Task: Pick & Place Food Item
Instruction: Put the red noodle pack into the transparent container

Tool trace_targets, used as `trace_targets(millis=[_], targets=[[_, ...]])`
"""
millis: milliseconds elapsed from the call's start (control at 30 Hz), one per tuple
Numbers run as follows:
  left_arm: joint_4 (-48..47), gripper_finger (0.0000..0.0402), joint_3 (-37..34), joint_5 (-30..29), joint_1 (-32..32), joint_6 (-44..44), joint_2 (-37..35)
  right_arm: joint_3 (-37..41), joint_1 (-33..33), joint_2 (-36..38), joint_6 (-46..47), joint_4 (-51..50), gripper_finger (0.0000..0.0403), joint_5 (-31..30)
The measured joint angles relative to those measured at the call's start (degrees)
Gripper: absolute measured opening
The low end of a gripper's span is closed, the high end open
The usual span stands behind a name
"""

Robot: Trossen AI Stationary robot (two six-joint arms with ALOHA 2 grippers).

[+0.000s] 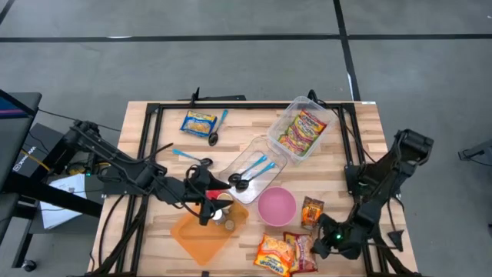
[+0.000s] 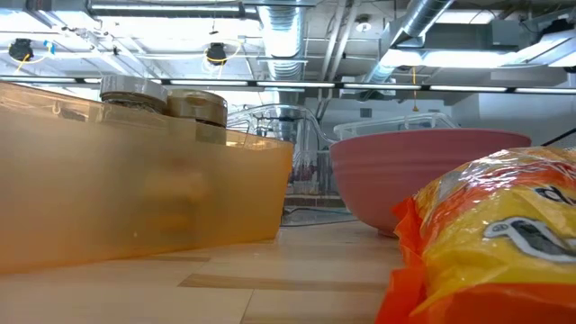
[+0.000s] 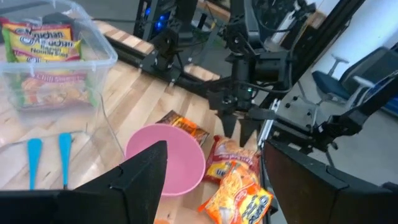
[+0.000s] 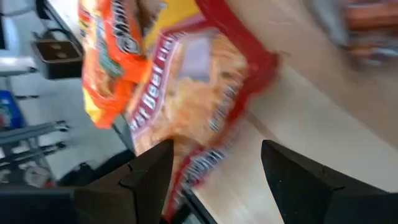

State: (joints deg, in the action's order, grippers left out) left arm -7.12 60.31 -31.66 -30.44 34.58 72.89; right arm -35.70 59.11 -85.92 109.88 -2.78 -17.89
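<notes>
Down at the bench's near edge we see the food pkts: a red-bordered noodle packet [image 1: 302, 252] lying flat, w/ an orange-and-yellow packet [image 1: 274, 255] just beside it and overlapping its edge. In the right wrist view the red-bordered one [image 4: 199, 106] fills most of the picture, directly ahead of the right gripper [image 4: 214, 177], whose jaws stand wide apart w/ nothing between them. From above, that right gripper [image 1: 327, 242] hangs low just beside the red-bordered packet, at the bench's near right corner.

A small brown snack packet [image 1: 311, 210] lies near them, next to a pink bowl [image 1: 276, 205]. Left of the bowl sits an orange tub [image 1: 192, 235] w/ two round tins [image 1: 223, 216] at its rim; we also see them above the tub wall in the low view.

The left gripper [image 1: 206, 196] hovers over the tub's far edge, jaws wide and empty.

Further back: a clear lid [image 1: 250, 165] carrying two blue spoons [image 1: 257, 169], a clear container [image 1: 304, 127] holding noodle packets, a loose blue spoon [image 1: 188, 156], and a yellow packet [image 1: 198, 122] w/ another spoon [image 1: 217, 129] beside it near the far left.
</notes>
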Motion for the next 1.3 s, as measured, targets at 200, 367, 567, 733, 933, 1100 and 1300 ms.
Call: trace_targets(millis=[200, 367, 567, 733, 933, 1100, 1300], targets=[[0.77, 0.0259, -0.04, 0.24, 0.02, 0.24, 0.87, -0.02, -0.71, -4.20, -0.47, 7.30, 0.0240, -1.40], [0.87, 0.0259, -0.04, 0.39, 0.02, 0.33, 0.87, -0.02, -0.63, -4.43, 0.07, 7.95, 0.0239, -4.66], [0.82, 0.0259, -0.04, 0.42, 0.02, 0.36, 0.87, -0.02, -0.65, -3.74, -0.35, 7.96, 0.0189, -7.49], [0.81, 0.0259, -0.04, 0.42, 0.02, 0.36, 0.87, -0.02, 0.51, -3.70, -0.80, 7.97, 0.0111, -11.41], [0.79, 0.0259, -0.04, 0.41, 0.02, 0.37, 0.84, -0.02, 2.25, -3.68, -0.80, 7.95, 0.0035, -16.34], [0.77, 0.0259, -0.04, 0.39, 0.02, 0.38, 0.83, -0.02, 3.83, -2.14, -0.50, 7.49, 0.0005, -16.96], [0.73, 0.0259, -0.04, 0.39, 0.02, 0.38, 0.83, -0.04, 6.48, 4.27, -0.37, 1.55, 0.0002, -23.42]])
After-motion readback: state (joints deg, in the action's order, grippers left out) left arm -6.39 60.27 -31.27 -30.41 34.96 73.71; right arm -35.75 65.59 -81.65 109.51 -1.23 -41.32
